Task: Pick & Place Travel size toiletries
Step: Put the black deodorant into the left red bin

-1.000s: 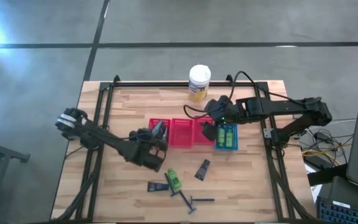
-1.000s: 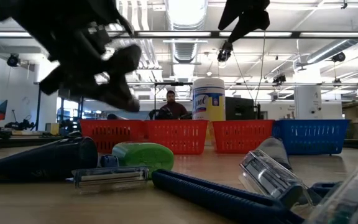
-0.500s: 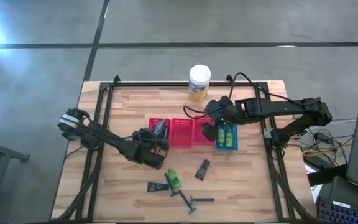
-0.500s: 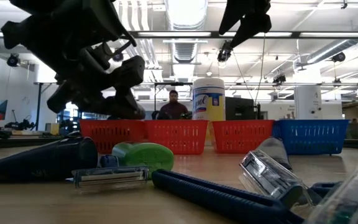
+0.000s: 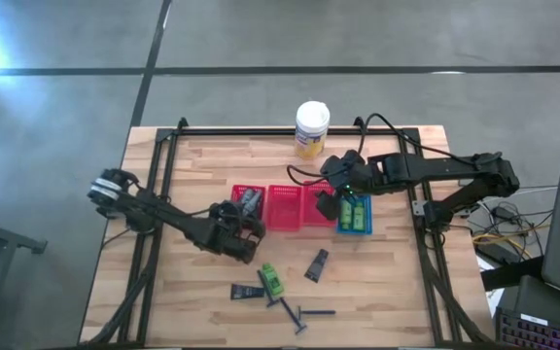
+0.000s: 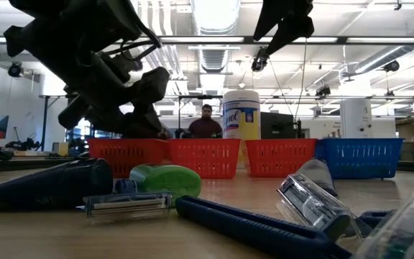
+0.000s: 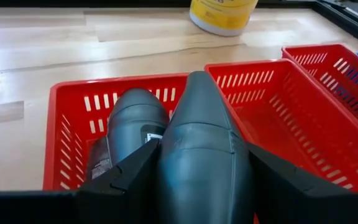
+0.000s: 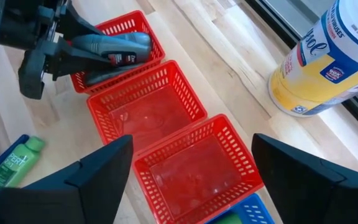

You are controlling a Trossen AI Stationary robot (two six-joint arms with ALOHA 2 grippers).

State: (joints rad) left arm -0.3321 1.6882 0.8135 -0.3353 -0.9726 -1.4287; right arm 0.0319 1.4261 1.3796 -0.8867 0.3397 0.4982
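Note:
My left gripper (image 5: 242, 220) is shut on a grey tube (image 7: 201, 143) over the leftmost red basket (image 5: 237, 193), where another grey tube (image 7: 131, 118) lies. My right gripper (image 5: 331, 205) hangs open and empty above the red baskets (image 8: 166, 118), next to the blue basket (image 5: 356, 215), which holds green tubes. On the table near the front lie a green tube (image 5: 272, 282), two dark packets (image 5: 316, 264) (image 5: 247, 291) and black razors (image 5: 299, 315). My left gripper pinches the grey tube's rear part (image 7: 197, 180) between its two fingers, one on each side. The tube lies along the fingers and its rounded end (image 7: 197, 84) points ahead over the basket. It also shows in the right wrist view (image 8: 114, 42), roughly level above the basket.
A yellow canister with a white lid (image 5: 311, 129) stands at the far edge behind the baskets. Three red baskets and the blue one stand in a row across the table's middle. A black frame rail (image 5: 154, 204) runs along each side of the table. A person (image 6: 205, 124) shows in the room beyond.
My left gripper has gone down toward the leftmost red basket with the grey tube still held. The tube has tipped from steep to nearly level.

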